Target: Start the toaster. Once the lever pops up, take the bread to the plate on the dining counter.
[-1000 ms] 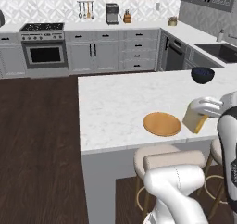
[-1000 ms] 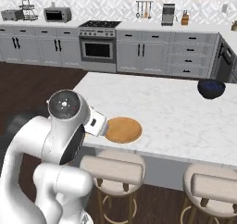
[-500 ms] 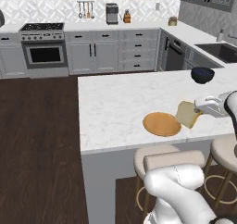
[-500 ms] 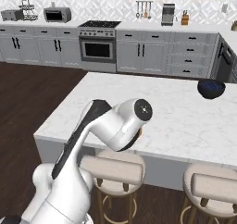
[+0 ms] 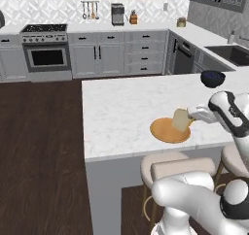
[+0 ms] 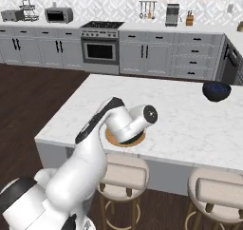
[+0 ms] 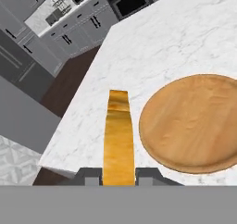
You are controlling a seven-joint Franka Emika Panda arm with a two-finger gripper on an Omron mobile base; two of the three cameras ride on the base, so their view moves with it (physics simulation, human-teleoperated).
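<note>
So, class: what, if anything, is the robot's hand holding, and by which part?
The hand holds the bread by one end, edge-on between its fingers, beside the plate.

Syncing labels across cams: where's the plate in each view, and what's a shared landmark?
Left base view: the plate lies right of centre, near the dining counter's front edge, with the bread in front of its right side.
Right base view: centre, mostly hidden behind the arm; rim at.
Hand view: right half, beside the bread.
Shared landmark: the oven.
</note>
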